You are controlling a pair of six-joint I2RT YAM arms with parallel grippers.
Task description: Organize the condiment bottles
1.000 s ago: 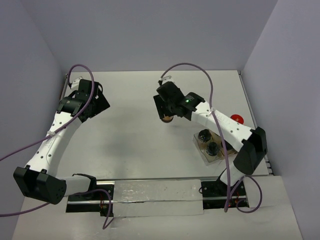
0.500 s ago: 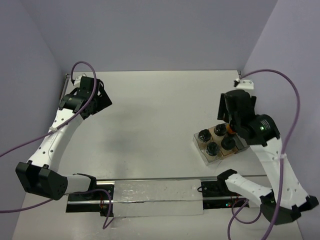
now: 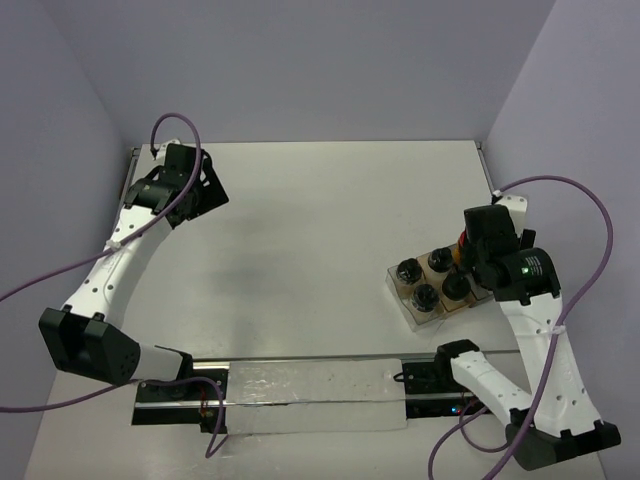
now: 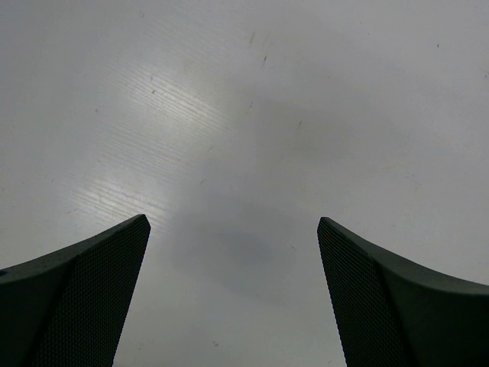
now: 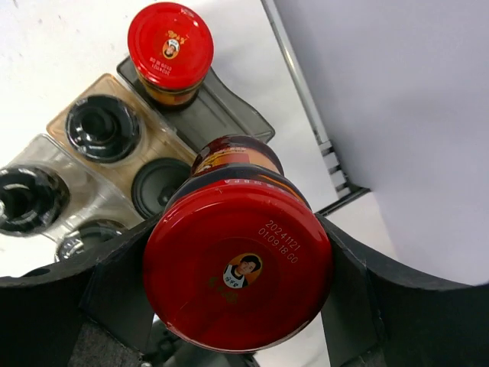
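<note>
Stock of 6: 4 black-capped jars (image 5: 102,128) and 1 red-capped jar (image 5: 170,44) stood in the clear tray (image 3: 412,318) at the right of the surface (image 4: 244,92); the last red-capped jar (image 5: 238,260) hung above the tray, clamped in the right gripper (image 5: 238,300), not yet placed; the left gripper (image 4: 233,229) gaped wide and empty, far left.

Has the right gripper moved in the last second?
Yes. The right gripper swung rightward from mid-table to the right end of the clear rectangular plastic tray.

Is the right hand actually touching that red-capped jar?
Touching. The right wrist view shows the right hand clamped on the red-capped jar, both fingers pressed against its cap.
</note>
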